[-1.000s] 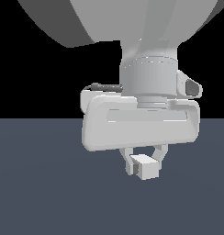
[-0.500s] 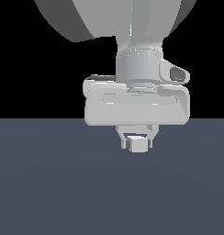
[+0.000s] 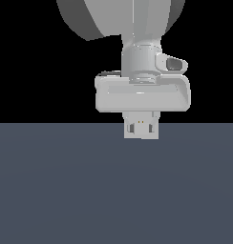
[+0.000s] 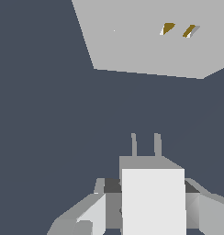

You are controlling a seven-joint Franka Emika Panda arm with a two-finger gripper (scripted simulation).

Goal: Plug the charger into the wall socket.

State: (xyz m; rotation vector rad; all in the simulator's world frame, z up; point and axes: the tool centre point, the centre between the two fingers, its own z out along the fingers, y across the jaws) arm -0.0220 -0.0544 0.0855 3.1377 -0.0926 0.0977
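The hand (image 4: pixel 153 206) is gripping the charger (image 4: pixel 153 202) tightly, prongs aiming toward the wall socket (image 4: pixel 150 39) at twelve o'clock, its holes sitting slightly right of them.

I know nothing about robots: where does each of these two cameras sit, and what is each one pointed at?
Exterior view: sits off the arm, low, looking level at the end effector with the small white-grey charger block between its fingers; the grey arm fills the top.
Wrist view: rides on the wrist, looking past the charger block and its two prongs toward the flat light-grey socket plate with two yellowish holes; finger parts flank the block.
Shared: the end effector and the block.
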